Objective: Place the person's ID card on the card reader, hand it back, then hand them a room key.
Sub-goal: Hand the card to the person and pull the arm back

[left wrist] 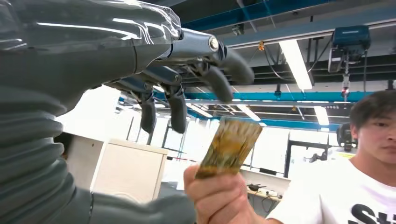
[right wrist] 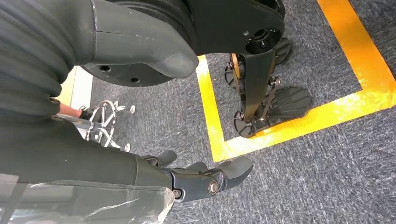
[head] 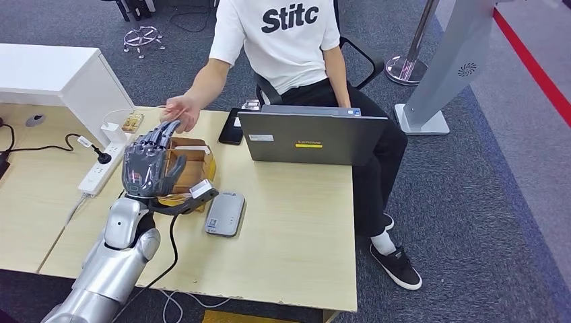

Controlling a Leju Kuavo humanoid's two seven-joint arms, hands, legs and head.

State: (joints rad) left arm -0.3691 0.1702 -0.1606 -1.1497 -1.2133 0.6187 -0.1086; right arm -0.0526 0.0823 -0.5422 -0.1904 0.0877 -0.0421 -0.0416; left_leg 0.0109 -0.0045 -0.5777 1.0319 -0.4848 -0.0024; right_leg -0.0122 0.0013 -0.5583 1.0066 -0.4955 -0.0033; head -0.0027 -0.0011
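Observation:
My left hand (head: 149, 165) is raised over the desk with its fingers spread, reaching toward the person's hand (head: 180, 111). In the left wrist view the person's hand (left wrist: 215, 196) holds up a yellowish ID card (left wrist: 229, 147) just under my left hand's (left wrist: 154, 70) fingers. The card does not touch them, and my hand holds nothing. The grey card reader (head: 225, 212) lies flat on the desk to the right of my left wrist. My right hand (right wrist: 201, 179) hangs beside my body over the carpet, its fingers loosely curved and holding nothing.
A cardboard box (head: 194, 168) sits under and behind my left hand. A laptop (head: 313, 138) stands open at the desk's far side, with a black phone (head: 231, 128) next to it. A power strip (head: 99, 169) and a white cabinet (head: 64, 77) are on the left.

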